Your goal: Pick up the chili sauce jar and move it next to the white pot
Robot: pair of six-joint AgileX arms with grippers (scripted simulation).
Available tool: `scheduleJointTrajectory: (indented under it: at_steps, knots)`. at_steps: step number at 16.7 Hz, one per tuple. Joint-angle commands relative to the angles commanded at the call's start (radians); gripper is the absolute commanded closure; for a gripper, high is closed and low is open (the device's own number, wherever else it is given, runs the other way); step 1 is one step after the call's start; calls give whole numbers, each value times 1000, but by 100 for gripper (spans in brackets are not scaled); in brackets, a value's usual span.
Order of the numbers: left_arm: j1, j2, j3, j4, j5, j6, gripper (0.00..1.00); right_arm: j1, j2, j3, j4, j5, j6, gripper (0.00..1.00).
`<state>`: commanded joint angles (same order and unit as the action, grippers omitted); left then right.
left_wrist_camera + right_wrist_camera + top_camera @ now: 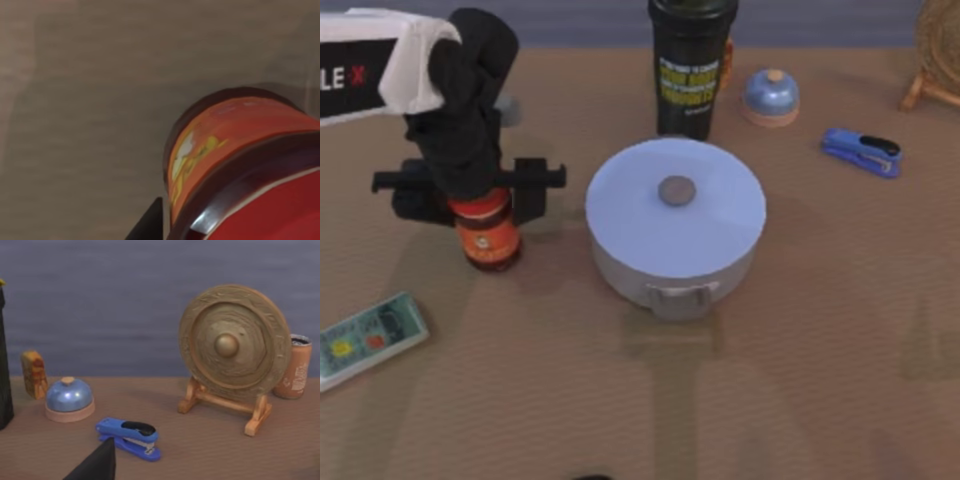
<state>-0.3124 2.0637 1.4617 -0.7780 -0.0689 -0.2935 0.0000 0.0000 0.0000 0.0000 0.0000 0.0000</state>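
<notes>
The chili sauce jar (488,235), with its orange-red lid and orange label, stands on the table left of the white pot (675,215), a clear gap between them. My left gripper (480,195) reaches down over the jar and is shut on it at lid height, one black finger (530,190) on either side. In the left wrist view the jar (235,165) shows close up at the lower right, with a dark finger (150,222) against its side. The right arm is out of the top view; my right gripper (95,467) shows only as a black tip.
A tall black tumbler (692,65) stands just behind the pot. A blue bell (770,97) and a blue stapler (861,151) lie to the back right, with a gong (234,347) and a can (295,367) beyond. A flat printed box lies at the front left.
</notes>
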Motion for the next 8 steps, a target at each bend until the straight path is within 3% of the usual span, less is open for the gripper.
scheduleJointTrajectory:
  at_steps: [2, 8]
  knots:
    - [0, 0, 0, 0, 0, 0, 2, 0, 0, 0, 0, 0, 0, 0]
    - [0, 0, 0, 0, 0, 0, 0, 0, 0, 0, 0, 0, 0, 0]
